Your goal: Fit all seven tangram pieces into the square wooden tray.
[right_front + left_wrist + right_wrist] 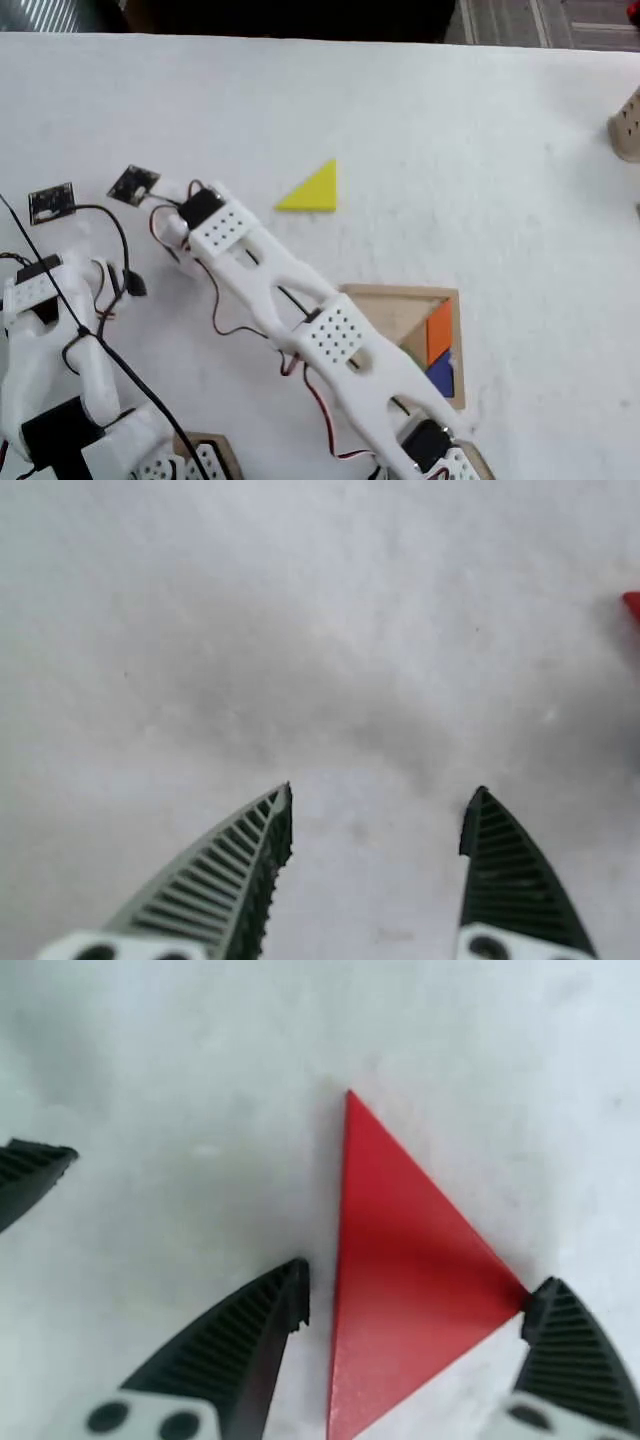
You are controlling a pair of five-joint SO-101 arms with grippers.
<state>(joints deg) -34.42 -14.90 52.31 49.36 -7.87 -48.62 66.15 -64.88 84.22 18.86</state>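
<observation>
Our right tool (420,1285) is spread wide on either side of the red triangle (400,1220), which lies flat on the worktop (450,150), probably lined up to pinch it. Our left tool (382,795) hangs open nearby. The partly filled tray (459,340) sits toward the arms' edge, and a yellow triangle (315,190) lies mid-worktop.

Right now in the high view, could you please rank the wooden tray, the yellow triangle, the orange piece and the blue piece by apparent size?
1. wooden tray, largest, though an arm covers part of it.
2. yellow triangle.
3. orange piece and blue piece: similar, and the arm may hide part, so unranked.
</observation>
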